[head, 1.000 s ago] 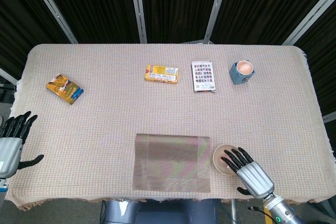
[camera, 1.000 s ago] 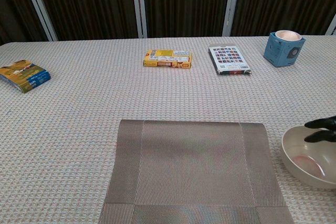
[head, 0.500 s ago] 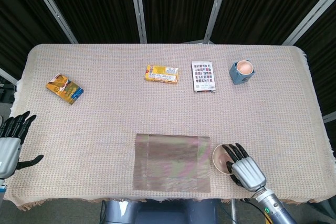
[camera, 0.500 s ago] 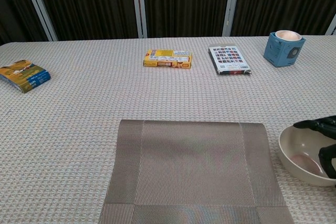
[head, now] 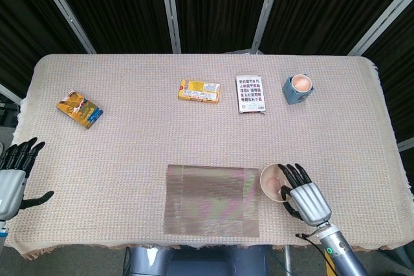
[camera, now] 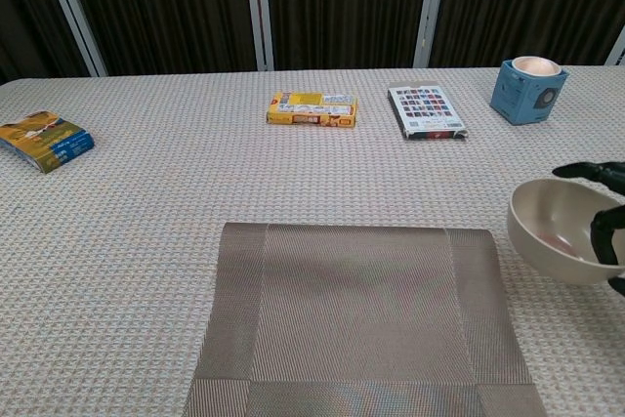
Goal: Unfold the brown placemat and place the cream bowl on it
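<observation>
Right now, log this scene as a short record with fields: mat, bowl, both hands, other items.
placemat: brown placemat lies flat and unfolded at the near table edge
bowl: cream bowl tilted, off the table, just right of the mat, not yet on it
right hand: right hand grips the bowl, fingers hooked over its rim
left hand: left hand at the left table edge, holds nothing
other items: yellow box, patterned card pack, blue cup, orange-blue packet
</observation>
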